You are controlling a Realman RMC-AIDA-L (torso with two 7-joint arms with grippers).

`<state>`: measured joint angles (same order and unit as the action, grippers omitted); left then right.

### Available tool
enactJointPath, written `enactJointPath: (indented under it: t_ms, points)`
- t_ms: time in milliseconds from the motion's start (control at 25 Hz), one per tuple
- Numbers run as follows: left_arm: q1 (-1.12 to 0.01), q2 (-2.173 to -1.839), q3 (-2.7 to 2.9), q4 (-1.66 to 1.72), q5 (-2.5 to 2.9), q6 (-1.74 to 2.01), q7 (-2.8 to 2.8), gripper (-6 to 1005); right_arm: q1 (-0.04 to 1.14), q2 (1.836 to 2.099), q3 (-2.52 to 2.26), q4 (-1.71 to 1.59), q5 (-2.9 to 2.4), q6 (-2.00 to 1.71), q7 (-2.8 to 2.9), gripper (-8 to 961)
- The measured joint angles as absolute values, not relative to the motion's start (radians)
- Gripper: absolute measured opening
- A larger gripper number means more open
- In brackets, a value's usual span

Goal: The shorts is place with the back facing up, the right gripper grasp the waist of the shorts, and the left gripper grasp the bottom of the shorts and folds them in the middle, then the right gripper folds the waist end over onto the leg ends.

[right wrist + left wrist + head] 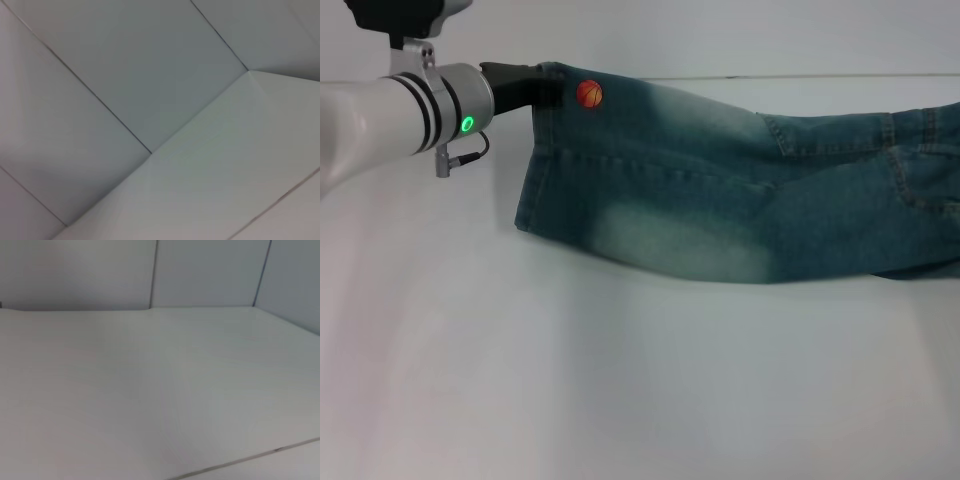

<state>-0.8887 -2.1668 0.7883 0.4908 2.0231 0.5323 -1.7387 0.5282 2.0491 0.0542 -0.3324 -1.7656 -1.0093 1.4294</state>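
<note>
Left tool [548,92] clamped on the shorts [740,190] at the bottom hem [532,165], just beside the orange ball print [589,94]. Shorts stretched lengthwise across the white table [620,370].

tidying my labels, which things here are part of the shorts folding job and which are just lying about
Part of the job:
- the shorts, lifted at the hem
- the left hand, at the hem corner by the orange basketball print

Just there:
- the white table
</note>
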Motion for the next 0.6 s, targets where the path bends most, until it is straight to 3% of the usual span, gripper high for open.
enactJointPath:
  t_ms: [240,400,600]
  points:
    - [-0.885,-2.169,0.828,0.506,2.022,0.506,-1.742,221,0.53,2.074,0.048,-0.339,-1.771,-0.998,1.316,55]
    - [-0.883,-2.169,0.843,0.52,2.022,0.504,-1.746,358,0.51,2.075,0.04,-0.34,-1.772,-0.997,1.301,276]
    - [-0.887,-2.168,0.864,0.524,2.022,0.501,-1.746,469,0.483,2.073,0.04,-0.343,-1.772,-1.003,1.303,448]
